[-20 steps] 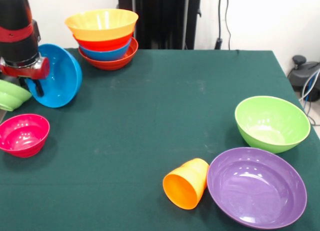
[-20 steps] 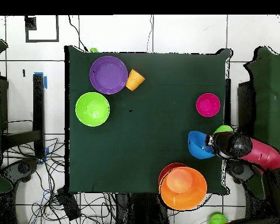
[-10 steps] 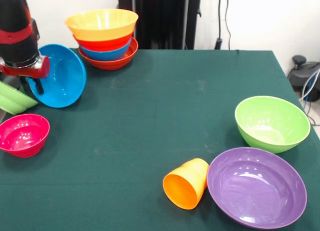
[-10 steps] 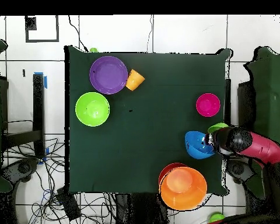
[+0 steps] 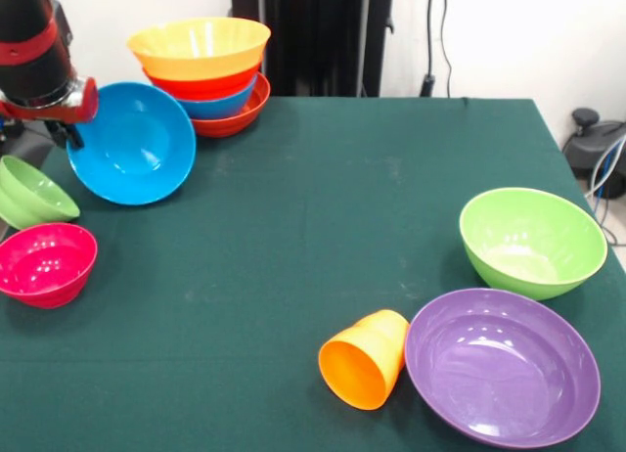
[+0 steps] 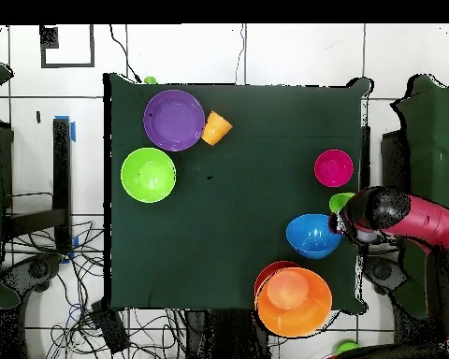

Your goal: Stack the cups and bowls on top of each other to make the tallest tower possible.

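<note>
Lifted a little, the blue bowl [image 5: 132, 144] has shifted only slightly beside the surface's edge over the last second, while the small green bowl [image 5: 29, 191] it had covered now shows clear. The end effector [image 5: 67, 131] grips the blue bowl by its rim, fingers pinched on the thin wall, the bowl tilted with its mouth toward the camera.

Just beyond the held bowl stands the tower [image 5: 205, 75]: red-orange base, blue, red-orange, and the wide orange bowl [image 5: 200, 43] on top. Below the end effector, the green bowl and the magenta bowl [image 5: 44, 263] sit near the surface [image 5: 313, 207] edge. Well apart, on the opposite side, lie the orange cup [image 5: 364, 359] on its side, touching the purple bowl [image 5: 502, 366], and the large light-green bowl [image 5: 531, 241].

The bowls look light, stiff and glossy, so likely slippery; a rim pinch seems the only workable hold. The tower stands at a corner, leaving little margin there, while the middle of the surface offers open room.
</note>
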